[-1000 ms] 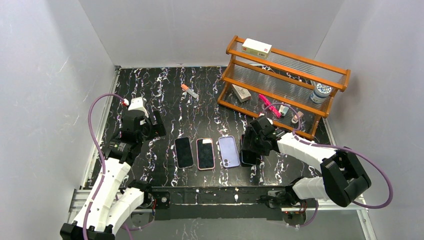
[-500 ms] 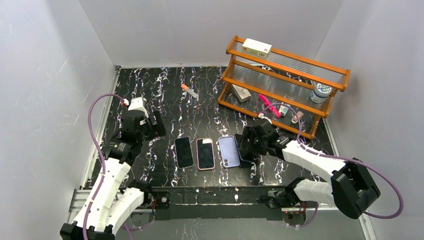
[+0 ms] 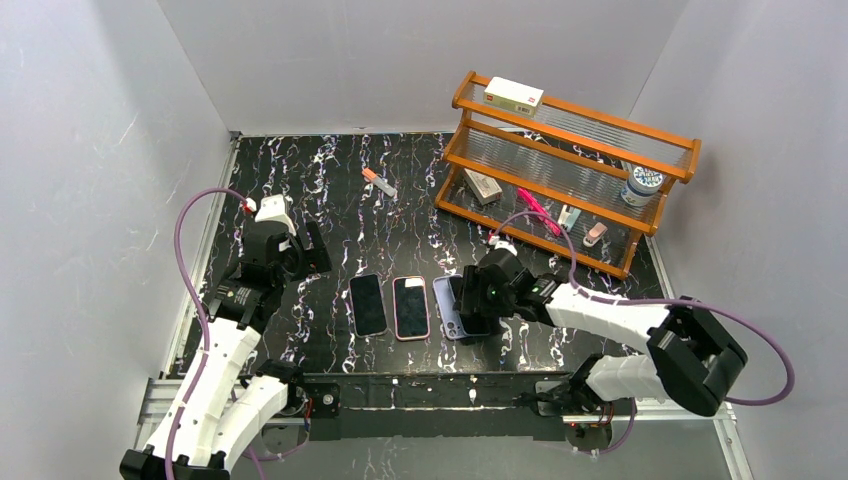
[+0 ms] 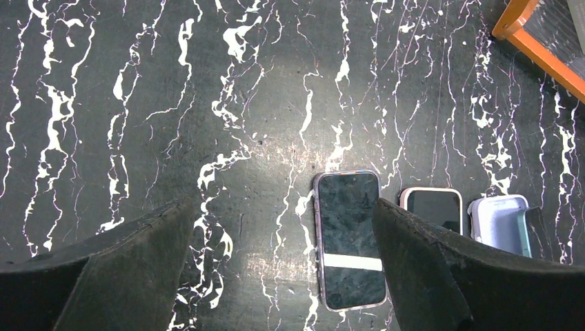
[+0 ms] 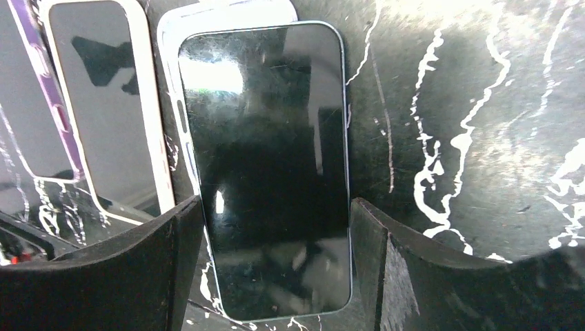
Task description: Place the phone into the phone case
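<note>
Dark phone (image 5: 269,172) clamped by its long edges in the right gripper (image 5: 276,214), over the lilac phone case (image 5: 227,14), just right of a pink-cased phone (image 3: 411,307). Apparently not seated yet, with case rim showing past its far and left edges. Left to do: square up, press in. Left gripper (image 4: 283,207) spread wide, empty, well to the left.

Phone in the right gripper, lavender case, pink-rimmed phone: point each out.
phone (image 5: 265,165), right wrist view, middle of its screen
lavender case (image 4: 494,221), left wrist view, its visible face
pink-rimmed phone (image 3: 411,307), top external view, middle of its screen
</note>
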Tool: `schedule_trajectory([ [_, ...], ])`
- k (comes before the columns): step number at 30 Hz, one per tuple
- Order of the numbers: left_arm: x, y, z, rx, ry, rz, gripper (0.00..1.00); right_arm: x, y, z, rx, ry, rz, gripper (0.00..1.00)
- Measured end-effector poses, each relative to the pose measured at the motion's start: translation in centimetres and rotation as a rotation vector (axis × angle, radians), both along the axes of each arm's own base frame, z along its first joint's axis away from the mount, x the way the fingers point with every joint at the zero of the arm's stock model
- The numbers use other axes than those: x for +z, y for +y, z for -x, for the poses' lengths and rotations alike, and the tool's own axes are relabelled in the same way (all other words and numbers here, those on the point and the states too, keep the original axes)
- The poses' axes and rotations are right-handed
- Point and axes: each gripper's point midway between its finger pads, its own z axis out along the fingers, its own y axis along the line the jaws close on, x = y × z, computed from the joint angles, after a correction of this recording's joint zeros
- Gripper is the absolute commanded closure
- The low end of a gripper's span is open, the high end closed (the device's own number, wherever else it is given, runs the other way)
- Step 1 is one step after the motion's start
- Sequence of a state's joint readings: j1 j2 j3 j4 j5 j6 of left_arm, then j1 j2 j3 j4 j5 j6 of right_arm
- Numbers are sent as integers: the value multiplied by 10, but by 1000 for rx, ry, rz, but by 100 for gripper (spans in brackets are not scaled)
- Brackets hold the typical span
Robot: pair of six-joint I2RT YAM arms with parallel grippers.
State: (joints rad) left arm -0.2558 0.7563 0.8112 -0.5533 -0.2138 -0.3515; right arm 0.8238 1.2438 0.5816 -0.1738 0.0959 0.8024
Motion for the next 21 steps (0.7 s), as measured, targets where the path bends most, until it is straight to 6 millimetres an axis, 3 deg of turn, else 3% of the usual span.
schedule_trajectory([
  [9, 0, 1, 0, 6, -3, -4, 2, -8, 13, 4, 30, -33, 106, 64],
  [21, 4, 3, 1, 12, -21, -3, 2, -8, 26, 0, 57, -53, 156, 27],
])
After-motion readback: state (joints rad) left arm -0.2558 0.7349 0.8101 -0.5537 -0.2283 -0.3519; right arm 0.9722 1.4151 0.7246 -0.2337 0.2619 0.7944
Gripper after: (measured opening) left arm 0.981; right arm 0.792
